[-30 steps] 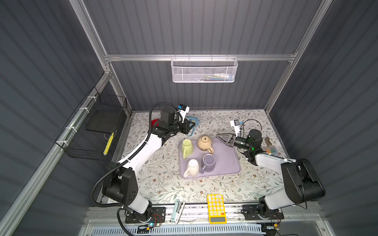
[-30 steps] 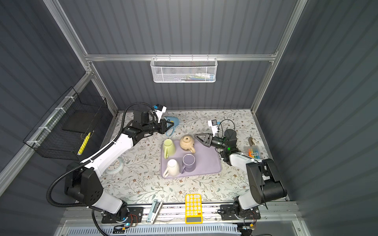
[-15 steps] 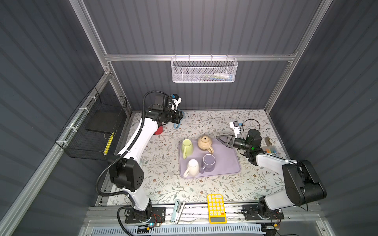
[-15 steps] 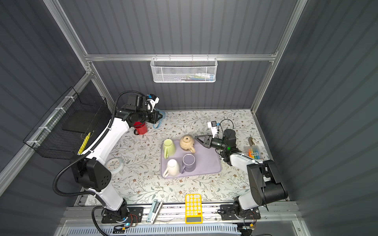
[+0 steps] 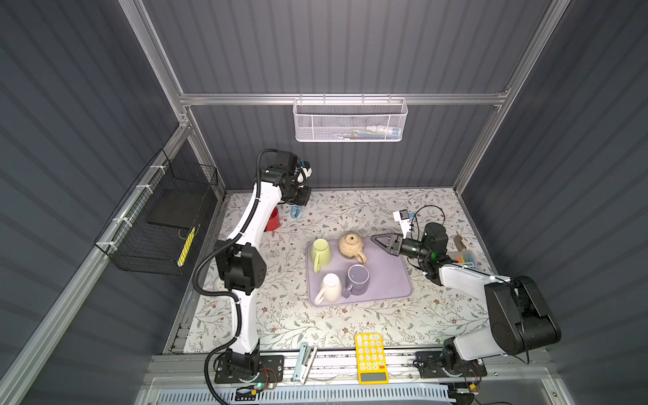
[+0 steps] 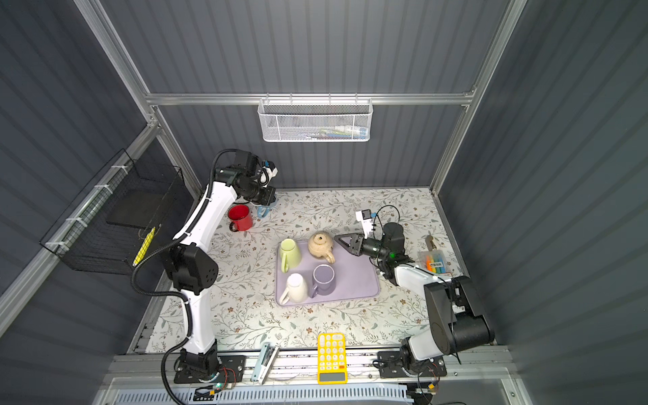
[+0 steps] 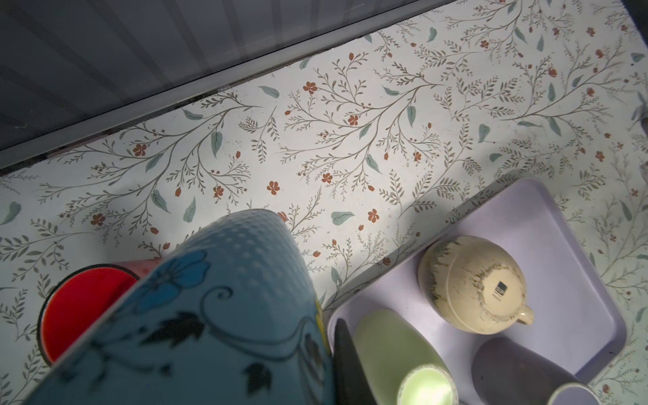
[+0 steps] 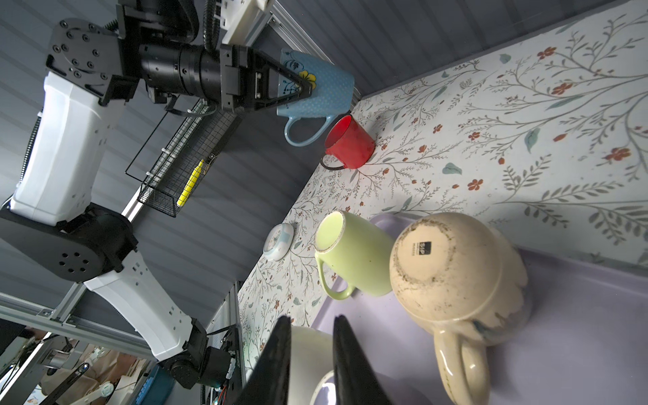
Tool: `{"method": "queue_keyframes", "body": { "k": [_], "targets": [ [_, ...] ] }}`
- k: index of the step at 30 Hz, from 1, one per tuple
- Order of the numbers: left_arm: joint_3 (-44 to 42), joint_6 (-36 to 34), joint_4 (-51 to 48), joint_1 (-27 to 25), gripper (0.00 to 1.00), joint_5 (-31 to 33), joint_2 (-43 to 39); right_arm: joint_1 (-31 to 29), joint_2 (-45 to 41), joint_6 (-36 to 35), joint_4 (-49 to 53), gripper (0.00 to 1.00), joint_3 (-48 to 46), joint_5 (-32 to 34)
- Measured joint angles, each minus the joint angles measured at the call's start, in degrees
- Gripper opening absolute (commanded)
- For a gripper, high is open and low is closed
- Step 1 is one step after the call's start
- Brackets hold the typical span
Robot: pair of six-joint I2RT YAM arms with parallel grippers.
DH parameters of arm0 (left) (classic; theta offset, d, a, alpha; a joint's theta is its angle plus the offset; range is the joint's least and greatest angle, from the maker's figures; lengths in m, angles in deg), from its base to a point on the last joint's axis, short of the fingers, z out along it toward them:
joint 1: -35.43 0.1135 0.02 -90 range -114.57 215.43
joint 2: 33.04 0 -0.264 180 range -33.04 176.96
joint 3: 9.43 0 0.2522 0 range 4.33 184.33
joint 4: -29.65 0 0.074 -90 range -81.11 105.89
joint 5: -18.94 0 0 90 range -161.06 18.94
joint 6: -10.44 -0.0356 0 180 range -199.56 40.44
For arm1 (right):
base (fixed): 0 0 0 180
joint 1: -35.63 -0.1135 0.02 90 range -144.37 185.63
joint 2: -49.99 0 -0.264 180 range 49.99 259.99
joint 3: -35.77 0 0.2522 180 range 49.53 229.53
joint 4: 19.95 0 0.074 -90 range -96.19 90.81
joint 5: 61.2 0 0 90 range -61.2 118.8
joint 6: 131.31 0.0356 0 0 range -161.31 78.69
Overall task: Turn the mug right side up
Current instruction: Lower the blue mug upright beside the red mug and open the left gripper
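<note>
The left pincer point(image 8: 308, 89) clamps the blue mug point(image 8: 329, 94) aloft by the red mug point(image 8: 350, 147) at the table's point(image 8: 526, 105) back corner. I'd roll its base down before lowering. The right pincer point(image 8: 311, 319) idles slightly apart.

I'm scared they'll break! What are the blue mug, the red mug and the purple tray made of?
Blue mug: probably glazed ceramic, with dimpled relief and painted flowers. Red mug: maybe enamelled metal, judging by its thin wall and dark rim. Purple tray: looks like matte plastic or silicone, smooth with rounded rim.
</note>
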Motion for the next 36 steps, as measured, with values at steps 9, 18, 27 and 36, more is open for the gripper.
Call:
{"method": "queue_keyframes", "body": {
  "k": [9, 18, 27, 36],
  "targets": [
    [7.5, -2.3, -5.9, 0.9, 0.0, 3.2, 8.9, 0.0, -1.7, 0.0, 0.9, 0.24, -1.0, 0.9],
    [8.6, -3.8, -6.3, 1.9, 0.0, 5.0, 12.3, -0.2, -2.5, 0.1, 0.9, 0.23, -1.7, 1.4],
    [9.2, -3.8, -5.2, 2.6, 0.0, 4.7, 16.7, -0.6, -2.5, 0.2, 0.9, 0.23, -2.1, 2.2],
    [9.2, -3.8, -4.3, 3.3, 0.0, 4.3, 18.2, -0.7, -2.4, 0.3, 0.5, 0.23, -2.1, 2.4]
  ]
}}
